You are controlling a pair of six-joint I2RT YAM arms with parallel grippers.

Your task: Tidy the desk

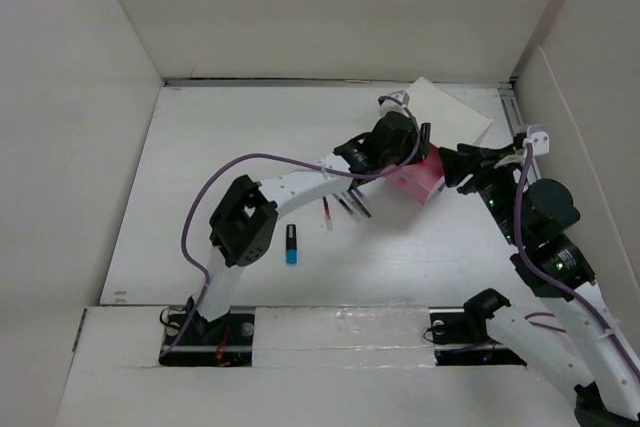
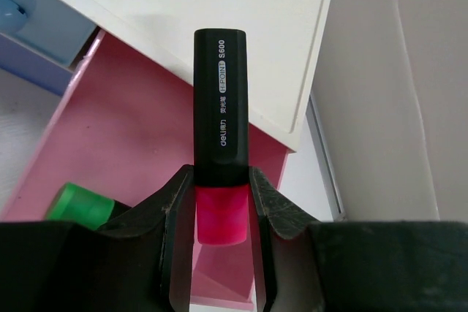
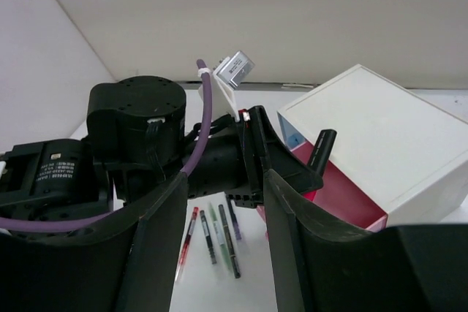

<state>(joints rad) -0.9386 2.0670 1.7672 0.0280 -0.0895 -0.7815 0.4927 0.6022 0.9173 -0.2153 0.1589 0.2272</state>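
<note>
Left fingers [image 2: 175, 213] clamped on pink highlighter [image 2: 221, 107] over open pink drawer [image 2: 131, 129], far-right corner; green highlighter [image 2: 80, 206] already inside. Right fingers [image 3: 157, 253] apart, empty. Pens [image 1: 350, 205], blue marker [image 1: 292, 245] yet to stow, mid-worktop [image 1: 200, 147].

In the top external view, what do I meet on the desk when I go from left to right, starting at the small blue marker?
On the desk: blue-and-black marker → red pen → group of dark pens → open pink drawer.
</note>
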